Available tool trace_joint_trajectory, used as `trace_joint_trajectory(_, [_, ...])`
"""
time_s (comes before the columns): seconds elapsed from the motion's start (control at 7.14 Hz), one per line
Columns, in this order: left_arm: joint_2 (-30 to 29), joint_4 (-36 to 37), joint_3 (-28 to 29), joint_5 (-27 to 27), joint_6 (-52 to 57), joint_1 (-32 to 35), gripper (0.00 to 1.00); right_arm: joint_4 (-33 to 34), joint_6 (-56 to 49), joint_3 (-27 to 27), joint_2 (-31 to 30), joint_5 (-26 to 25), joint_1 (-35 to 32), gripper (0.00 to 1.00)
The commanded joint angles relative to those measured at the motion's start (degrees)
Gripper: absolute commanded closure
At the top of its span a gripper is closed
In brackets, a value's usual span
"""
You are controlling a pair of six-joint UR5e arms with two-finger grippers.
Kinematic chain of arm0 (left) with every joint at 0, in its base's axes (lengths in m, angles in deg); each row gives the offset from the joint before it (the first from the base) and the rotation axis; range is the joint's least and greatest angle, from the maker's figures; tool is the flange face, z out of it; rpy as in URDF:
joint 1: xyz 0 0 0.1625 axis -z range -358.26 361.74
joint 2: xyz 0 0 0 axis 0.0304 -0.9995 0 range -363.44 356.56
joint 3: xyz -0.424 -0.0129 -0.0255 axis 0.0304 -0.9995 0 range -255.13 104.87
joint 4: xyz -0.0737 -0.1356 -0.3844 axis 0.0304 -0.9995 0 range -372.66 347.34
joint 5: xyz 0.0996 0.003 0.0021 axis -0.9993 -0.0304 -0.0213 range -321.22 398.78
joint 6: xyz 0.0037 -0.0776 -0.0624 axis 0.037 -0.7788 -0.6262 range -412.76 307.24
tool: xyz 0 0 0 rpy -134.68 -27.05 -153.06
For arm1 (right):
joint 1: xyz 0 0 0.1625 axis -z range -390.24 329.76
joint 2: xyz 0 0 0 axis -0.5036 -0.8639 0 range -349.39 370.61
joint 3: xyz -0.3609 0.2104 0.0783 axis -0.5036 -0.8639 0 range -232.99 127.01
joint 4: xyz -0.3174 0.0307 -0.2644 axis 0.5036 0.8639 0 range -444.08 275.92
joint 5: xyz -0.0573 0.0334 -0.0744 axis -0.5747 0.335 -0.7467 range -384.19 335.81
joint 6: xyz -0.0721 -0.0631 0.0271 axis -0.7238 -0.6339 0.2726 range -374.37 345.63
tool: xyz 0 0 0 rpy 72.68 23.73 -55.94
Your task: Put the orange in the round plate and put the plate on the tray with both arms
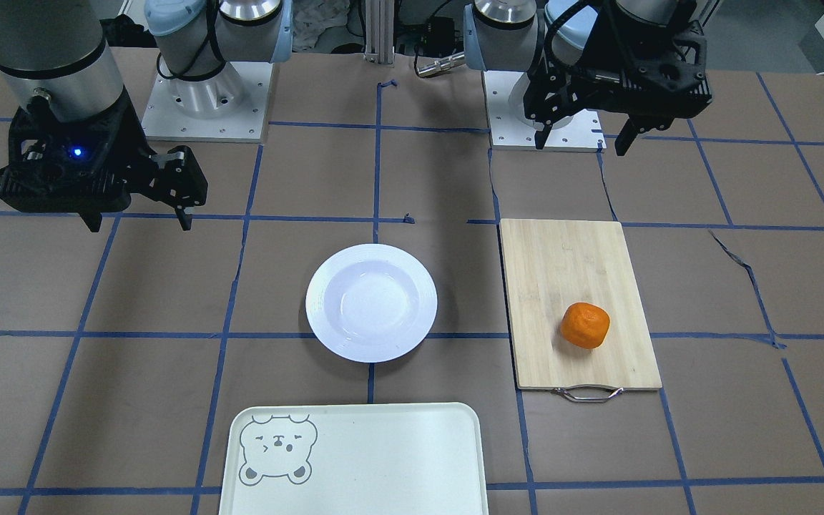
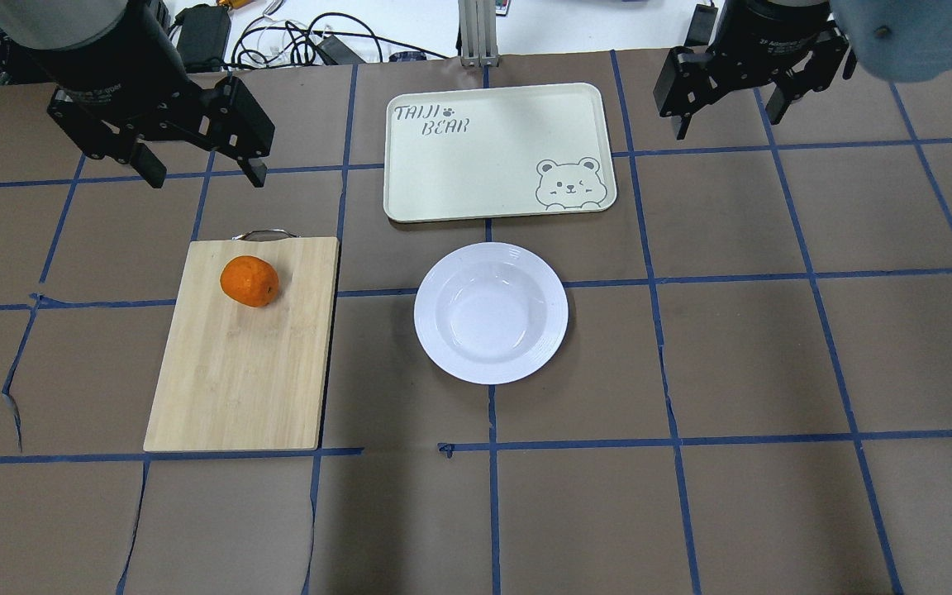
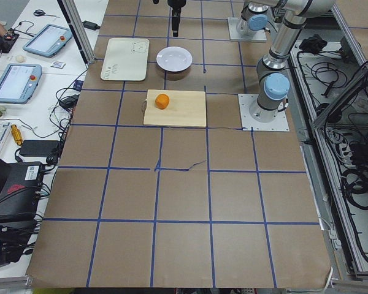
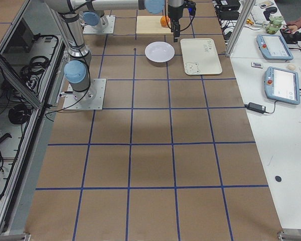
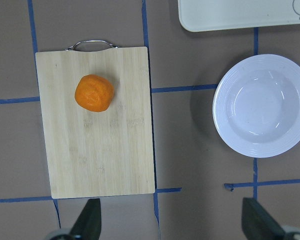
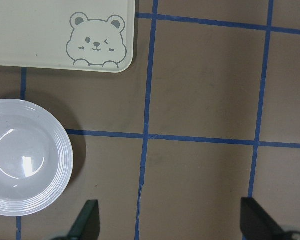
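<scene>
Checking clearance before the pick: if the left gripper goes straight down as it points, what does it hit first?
Probably bare table, just off the board's near corner, not the orange. Depth is unclear; one finger might clip the board.

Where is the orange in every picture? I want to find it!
Front-facing: orange right of middle.
Overhead: orange at left.
Exterior left: orange near top, left of centre.
Exterior right: orange at top edge, tiny.
Left wrist: orange upper left.
Right wrist: not there.
Landmark: the bamboo cutting board under it, handle end.
</scene>
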Motion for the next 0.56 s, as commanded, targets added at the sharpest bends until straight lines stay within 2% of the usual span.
trace_joint_trajectory(0.0, [0.0,0.0,0.1,0.0,0.0,-0.1,0.00,0.1,0.1,-0.1,-0.3,0.1,0.2,0.00])
trace_joint_trajectory(0.42, [0.0,0.0,0.2,0.0,0.0,-0.1,0.00,1.1,0.1,0.1,-0.2,0.0,0.3,0.00])
